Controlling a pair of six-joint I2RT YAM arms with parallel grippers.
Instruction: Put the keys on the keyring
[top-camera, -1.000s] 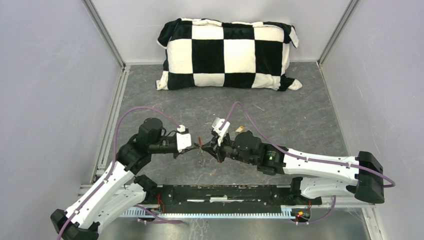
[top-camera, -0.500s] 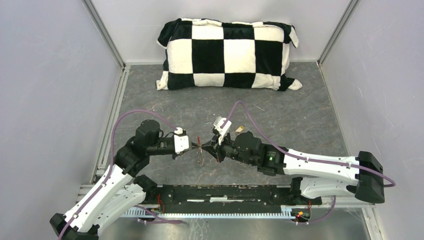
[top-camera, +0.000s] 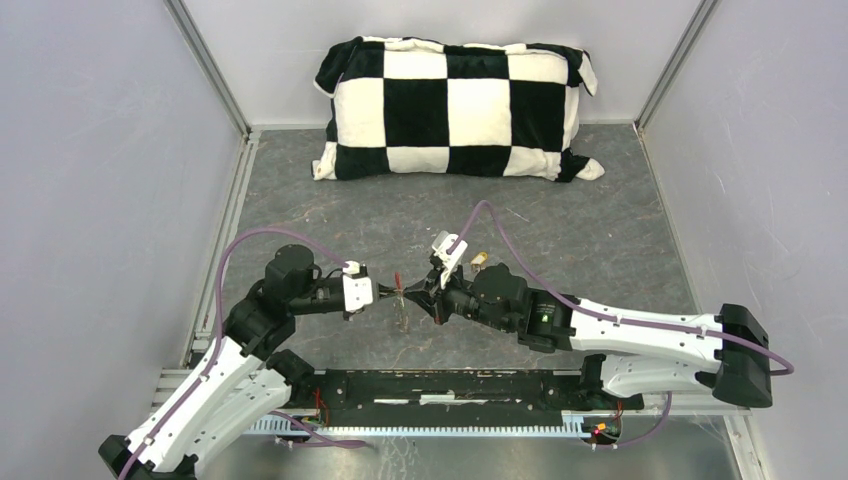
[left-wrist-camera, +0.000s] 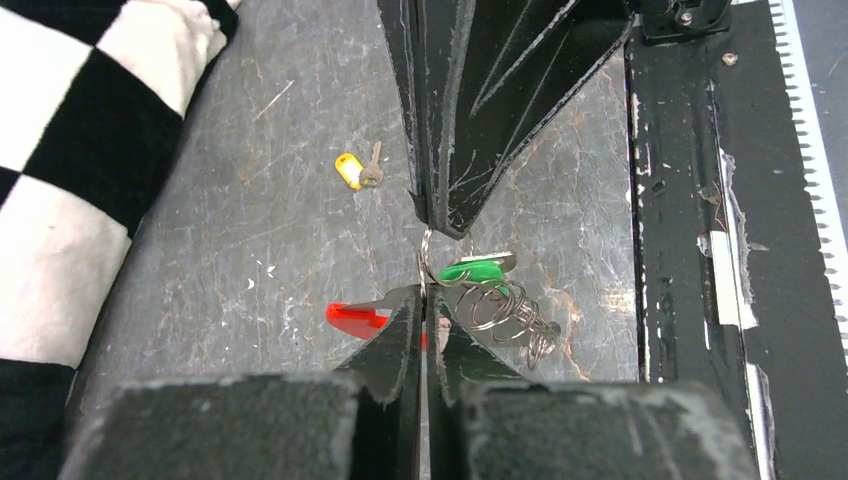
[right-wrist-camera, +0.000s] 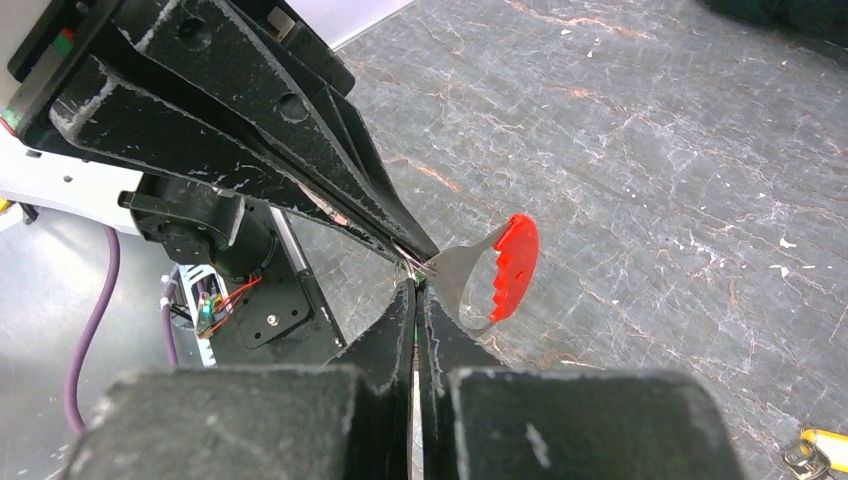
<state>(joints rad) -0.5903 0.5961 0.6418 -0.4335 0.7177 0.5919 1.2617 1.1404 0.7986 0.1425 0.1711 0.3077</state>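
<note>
**Ana:** Where is the keyring (left-wrist-camera: 425, 262) at this moment?

**Ben:** It is held above the counter (left-wrist-camera: 250, 250), strung between the two tools near the front middle of the workspace. The left tool (left-wrist-camera: 422, 300) has its fingers pressed fully together on the near side of the thin silver ring. The right tool (left-wrist-camera: 440, 222) is clamped just as tightly on the opposite side. The two sets of tips almost meet.

**Ana:** And the red tag (right-wrist-camera: 515, 265)?

**Ben:** It hangs from the ring on a flat silver piece and sticks out to one side of the pinched fingertips. A tangle of small chain links (left-wrist-camera: 515, 318) hangs on the other side.

**Ana:** What about the keys?

**Ben:** The green key (left-wrist-camera: 472, 272) sits right against the ring, just beside the left tool's tips, on the side away from the tag. From these angles I cannot tell whether it is threaded on the ring or only resting against it. The yellow key (left-wrist-camera: 350, 170) lies flat on the counter, well apart from the ring. It is beyond the right tool, on the side toward the pillow (top-camera: 455, 105).

**Ana:** Where is the pillow?

**Ben:** It lies along the back wall, checked black and white, far from both tools.
</note>
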